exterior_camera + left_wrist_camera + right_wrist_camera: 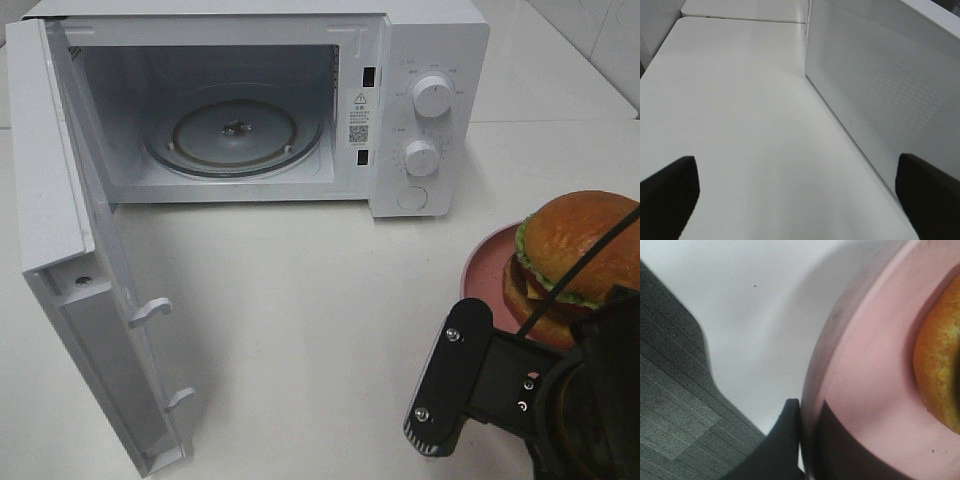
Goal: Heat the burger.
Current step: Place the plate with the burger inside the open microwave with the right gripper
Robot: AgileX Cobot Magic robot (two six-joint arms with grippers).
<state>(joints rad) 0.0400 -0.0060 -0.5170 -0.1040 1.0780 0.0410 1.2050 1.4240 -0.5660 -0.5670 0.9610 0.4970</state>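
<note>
One step done: the microwave (pixel 420 110) at 12 o'clock of the high view has its door (pixel 60 230) swung wide toward 8 o'clock. The glass turntable (pixel 235 135) inside lies bare.
Burger: the burger (pixel 580 250) sits on the pink plate (pixel 485 275) at 4 o'clock of the high view. It is held up over the table (pixel 300 300), well apart from the oven's mouth.
My right gripper (pixel 807 445): pinching the plate's rim, one finger on each face, and clear of the bun.
My left gripper (pixel 800 195): spread wide above bare table, holding nothing.
Left to do: nearly all of it, as I judge. Plate and burger must go toward 11 o'clock onto the turntable, then the door must be shut and the dials (pixel 432 95) turned.
High view only: it shows the open cavity and part of the burger, but my right arm's black wrist hides the pinch. My left gripper is out of frame.
Right wrist view only: it shows the grip on the rim and a sliver of bun.
Left wrist view only: it shows my left fingertips and a white dotted panel beside them, probably the door's outer face.
</note>
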